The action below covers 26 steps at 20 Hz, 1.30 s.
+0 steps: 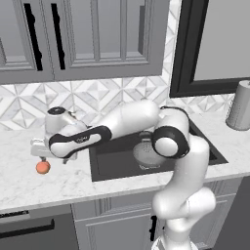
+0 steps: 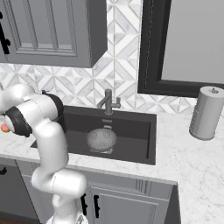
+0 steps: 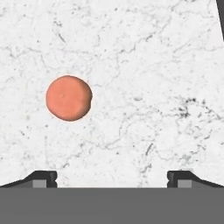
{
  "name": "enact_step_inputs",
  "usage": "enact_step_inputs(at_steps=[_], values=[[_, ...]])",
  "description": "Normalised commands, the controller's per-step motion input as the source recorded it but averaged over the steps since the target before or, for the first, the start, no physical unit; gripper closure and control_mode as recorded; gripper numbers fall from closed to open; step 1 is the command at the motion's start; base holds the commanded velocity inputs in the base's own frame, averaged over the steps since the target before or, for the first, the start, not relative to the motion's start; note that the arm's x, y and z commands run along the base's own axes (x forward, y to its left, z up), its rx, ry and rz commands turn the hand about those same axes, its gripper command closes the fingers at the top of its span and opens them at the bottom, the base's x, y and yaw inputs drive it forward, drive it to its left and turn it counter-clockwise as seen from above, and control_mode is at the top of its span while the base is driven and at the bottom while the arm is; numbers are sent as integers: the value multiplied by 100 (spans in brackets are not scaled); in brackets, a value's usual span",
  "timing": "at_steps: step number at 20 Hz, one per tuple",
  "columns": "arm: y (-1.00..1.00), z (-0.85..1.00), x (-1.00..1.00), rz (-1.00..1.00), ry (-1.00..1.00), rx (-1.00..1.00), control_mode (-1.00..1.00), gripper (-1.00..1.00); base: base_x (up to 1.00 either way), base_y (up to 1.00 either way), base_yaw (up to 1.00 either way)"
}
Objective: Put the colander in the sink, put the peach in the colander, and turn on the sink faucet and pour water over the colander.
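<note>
The small perforated grey metal colander [image 2: 102, 139] already sits in the dark rectangular sink [image 2: 135, 154], while the small round orange-pink peach [image 3: 68, 98] lies on the white marbled worktop [image 3: 153, 87] left of the basin. The hand [image 1: 45, 155] hovers just above it, released, its 2 fingers spread wide and empty. In the hand view the peach sits off-centre toward one fingertip [image 3: 41, 178], so I judge a straight descent could clip it and roll it away.

Both base views look down from behind, sharing the sink [image 2: 131, 120]; the hand view (close, straight down) faces the table [image 3: 153, 65].
</note>
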Motion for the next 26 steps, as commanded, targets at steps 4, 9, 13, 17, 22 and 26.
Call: enact_step_inputs(at_steps=[4,9,13,17,22,26], values=[[24,0,2,0,4,-6,-100,-100,0,0,0],[1,-6,16,0,0,-6,-100,-100,0,0,0],[4,-18,24,0,0,-6,-100,-100,0,0,0],[9,-27,27,0,0,-6,-100,-100,0,0,0],[20,-30,26,0,3,-7,-100,-100,0,0,0],[25,-18,25,0,5,-5,-100,-100,0,0,0]])
